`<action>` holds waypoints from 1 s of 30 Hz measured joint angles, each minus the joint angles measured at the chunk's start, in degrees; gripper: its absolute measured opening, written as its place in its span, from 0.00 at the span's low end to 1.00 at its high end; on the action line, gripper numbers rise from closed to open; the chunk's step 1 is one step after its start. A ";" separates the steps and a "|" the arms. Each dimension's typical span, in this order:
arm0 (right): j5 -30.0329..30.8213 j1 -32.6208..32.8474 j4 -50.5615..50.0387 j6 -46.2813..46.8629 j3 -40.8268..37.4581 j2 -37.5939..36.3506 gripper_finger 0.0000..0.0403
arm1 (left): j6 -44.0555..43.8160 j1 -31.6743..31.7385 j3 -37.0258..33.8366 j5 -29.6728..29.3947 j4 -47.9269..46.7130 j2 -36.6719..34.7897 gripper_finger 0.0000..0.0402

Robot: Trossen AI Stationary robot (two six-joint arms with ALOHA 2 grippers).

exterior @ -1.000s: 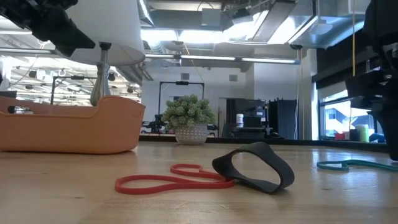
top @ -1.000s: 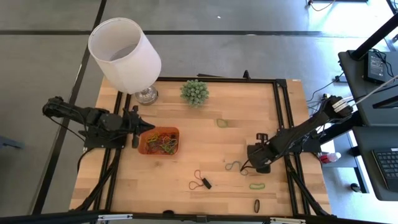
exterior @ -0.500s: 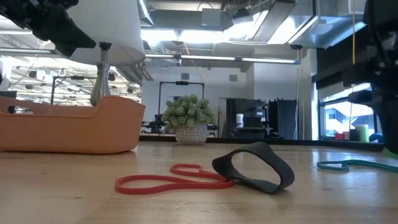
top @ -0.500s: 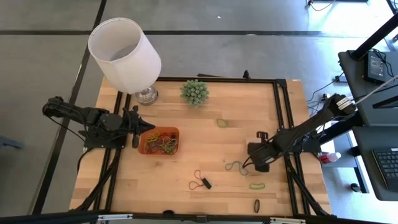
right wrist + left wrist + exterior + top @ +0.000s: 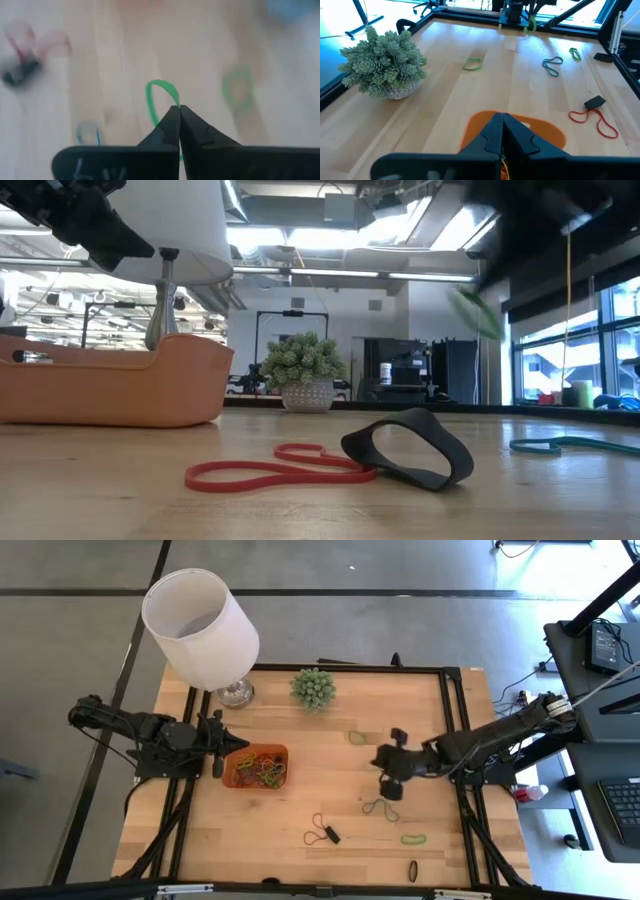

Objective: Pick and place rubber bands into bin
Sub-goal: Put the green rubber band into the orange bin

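Observation:
The orange bin (image 5: 233,777) sits at the table's left with several coloured rubber bands (image 5: 264,767) in it. My left gripper (image 5: 230,747) is shut and hovers over the bin's left rim (image 5: 475,125). My right gripper (image 5: 385,778) is raised over the table's middle right, shut on a green rubber band (image 5: 159,97). Loose on the wood lie a green band (image 5: 357,737), a blue-grey band (image 5: 377,808), another green band (image 5: 413,838), a black band (image 5: 412,870), and a red band with a black band (image 5: 322,832). My right gripper pinches the green band between its two fingertips at one spot on the loop (image 5: 173,103). The rest of the loop sticks out past the fingertips. Seen from the left wrist, the band (image 5: 532,25) hangs below the gripper, clear of the table.
A lamp with a large white shade (image 5: 200,625) stands at the far left corner, and a spiky green plant (image 5: 313,688) stands at the far middle. Black frame rails (image 5: 452,710) run along the table's right and far sides.
My right gripper has risen off the table and moved toward the left and far edges, its fingers tipping less steeply down. A green band has come up with it and is lifted clear. The blue-grey band has stayed where it was.

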 joint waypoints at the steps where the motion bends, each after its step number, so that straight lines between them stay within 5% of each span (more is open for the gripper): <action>1: 0.07 -1.16 2.24 -2.17 1.46 0.52 0.00 | 0.25 0.00 0.00 0.00 0.02 0.00 0.01; 7: -0.93 -7.23 9.78 -16.68 11.30 8.52 0.00 | 1.36 0.00 0.00 0.72 0.22 0.02 0.01; 16: -9.87 -12.51 13.25 -27.83 34.23 30.12 0.00 | 6.09 -0.02 0.00 3.95 3.55 -0.07 0.01; 22: -18.80 -14.03 15.04 -31.00 47.74 44.48 0.00 | 6.57 0.00 0.00 4.70 3.43 -0.07 0.01; 30: -21.24 -14.95 15.09 -32.01 63.28 61.81 0.00 | 7.02 -0.01 0.00 4.89 3.25 -0.07 0.01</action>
